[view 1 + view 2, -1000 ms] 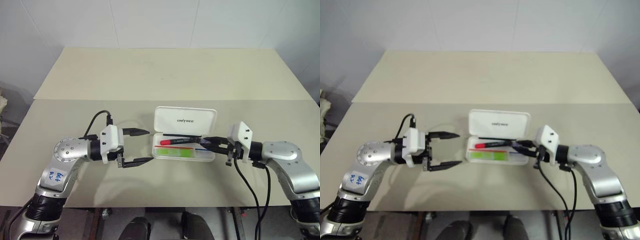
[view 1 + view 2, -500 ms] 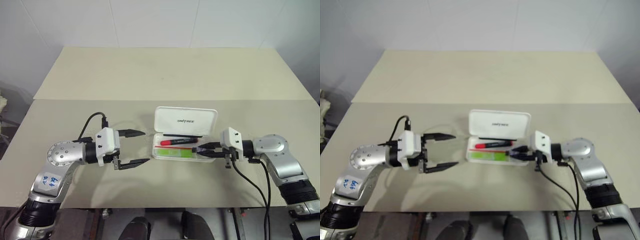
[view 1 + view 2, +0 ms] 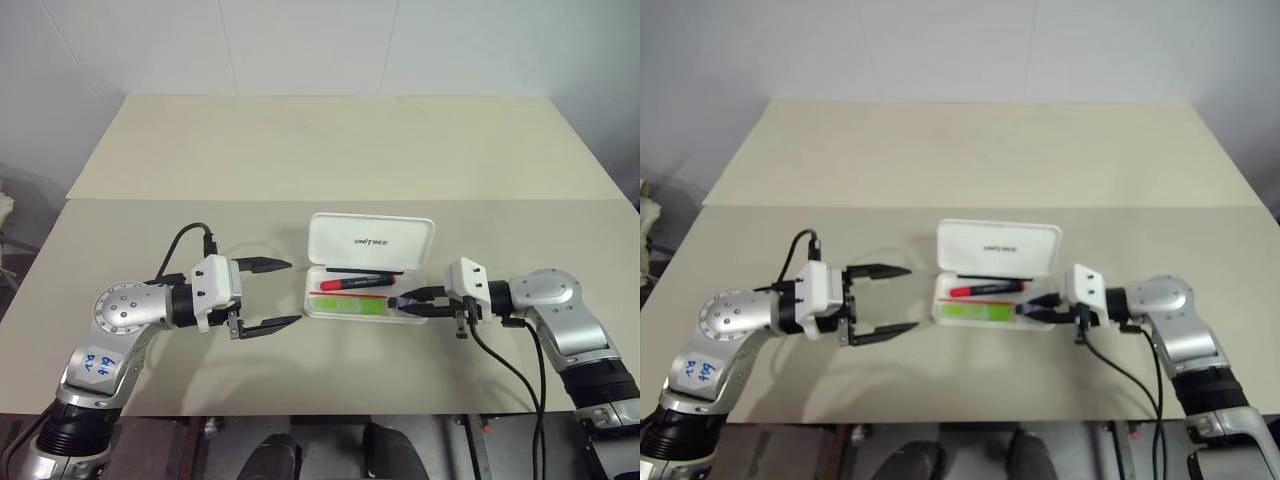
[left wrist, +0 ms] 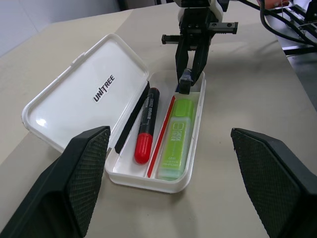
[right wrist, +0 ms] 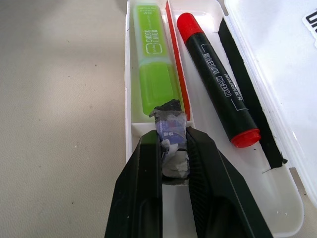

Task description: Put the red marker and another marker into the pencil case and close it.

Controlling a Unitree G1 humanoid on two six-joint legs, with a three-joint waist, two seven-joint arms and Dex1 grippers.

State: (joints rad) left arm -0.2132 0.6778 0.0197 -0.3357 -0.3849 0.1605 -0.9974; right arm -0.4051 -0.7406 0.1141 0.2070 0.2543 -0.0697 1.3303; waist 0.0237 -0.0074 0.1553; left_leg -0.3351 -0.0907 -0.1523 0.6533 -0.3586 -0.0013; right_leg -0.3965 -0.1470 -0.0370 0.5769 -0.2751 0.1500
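The white pencil case [image 3: 370, 240] lies open in the middle of the table, its lid raised at the far side. In its tray lie the red marker [image 3: 352, 284] and, nearer me, the light green highlighter [image 3: 348, 303]. My right gripper [image 3: 402, 299] reaches into the tray's right end, shut on a small dark grey stub [image 5: 171, 126] that sits just off the highlighter's [image 5: 153, 64] end, beside the red marker [image 5: 213, 64]. My left gripper [image 3: 294, 293] hangs open a short way left of the case, its fingers [image 4: 84, 178] spread wide with nothing between them.
The case stands on a beige table [image 3: 330, 150] with a seam across its middle. A black strip [image 4: 131, 121] lies in the tray along the lid's hinge. A black cable [image 3: 500, 370] trails from the right wrist over the table's front edge.
My right gripper has sunk and tilted down into the case's right end, still shut on the stub. The left gripper has kept its place.
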